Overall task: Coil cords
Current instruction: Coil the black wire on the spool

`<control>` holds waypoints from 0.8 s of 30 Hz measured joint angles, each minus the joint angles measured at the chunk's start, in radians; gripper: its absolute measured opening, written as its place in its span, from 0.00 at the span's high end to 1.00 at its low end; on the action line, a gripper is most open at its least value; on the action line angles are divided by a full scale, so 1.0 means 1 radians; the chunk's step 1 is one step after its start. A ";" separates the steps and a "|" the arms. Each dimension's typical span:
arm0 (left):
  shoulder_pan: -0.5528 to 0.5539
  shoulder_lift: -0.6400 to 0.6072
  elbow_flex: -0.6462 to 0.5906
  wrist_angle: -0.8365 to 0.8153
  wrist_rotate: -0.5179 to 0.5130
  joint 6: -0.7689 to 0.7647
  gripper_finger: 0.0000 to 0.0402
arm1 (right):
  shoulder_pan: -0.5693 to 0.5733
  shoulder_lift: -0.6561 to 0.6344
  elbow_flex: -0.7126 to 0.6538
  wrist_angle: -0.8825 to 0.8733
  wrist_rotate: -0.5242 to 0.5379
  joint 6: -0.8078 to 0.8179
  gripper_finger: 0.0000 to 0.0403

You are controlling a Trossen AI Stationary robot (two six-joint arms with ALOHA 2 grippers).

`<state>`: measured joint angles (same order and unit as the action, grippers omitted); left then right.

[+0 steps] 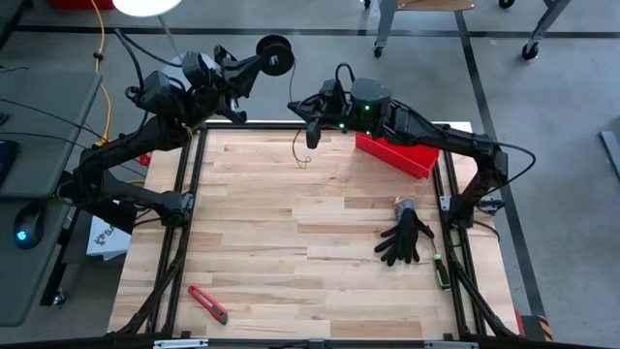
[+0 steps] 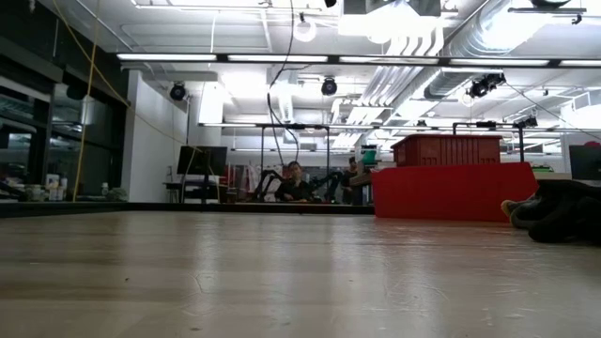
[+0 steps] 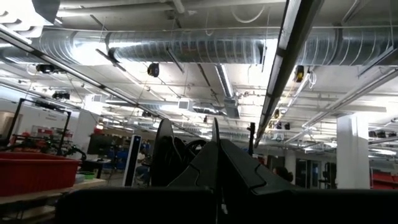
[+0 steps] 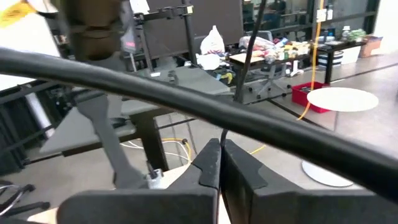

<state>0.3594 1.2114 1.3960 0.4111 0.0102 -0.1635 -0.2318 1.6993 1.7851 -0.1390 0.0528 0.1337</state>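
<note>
Left pincer (image 1: 260, 60): raised beyond the far edge of the desk (image 1: 291, 281), fingers closed on the spool (image 1: 275, 51), a small round black reel held off past the desk's far left corner. In the left wrist view the two dark fingers (image 3: 239, 171) stood pressed together.

Right pincer (image 1: 311, 136): over the far middle of the desk, held nearly level, fingers fully closed; in the right wrist view the fingers (image 4: 239, 171) met with no gap. The cord (image 1: 299, 153), thin and dark, hung from its tip in a loose curl over the wood, so the pincer appeared to pinch it. Whether the cord ran on to the spool could not be told.

Other items on the desk: red bin (image 1: 399, 153), far right, just beside the right arm; black glove (image 1: 405, 237), right side, near the edge; green tool (image 1: 441, 272), near the glove at the right edge; red cutter (image 1: 207, 303), near left.
</note>
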 joint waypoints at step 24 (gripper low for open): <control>0.020 0.065 0.000 0.202 0.065 -0.873 1.00 | 0.075 0.053 0.000 0.260 -0.054 -0.028 1.00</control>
<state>0.3796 1.2762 1.3960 0.6132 0.0754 -1.0361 -0.1567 1.7521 1.7851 0.1210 -0.0009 0.1055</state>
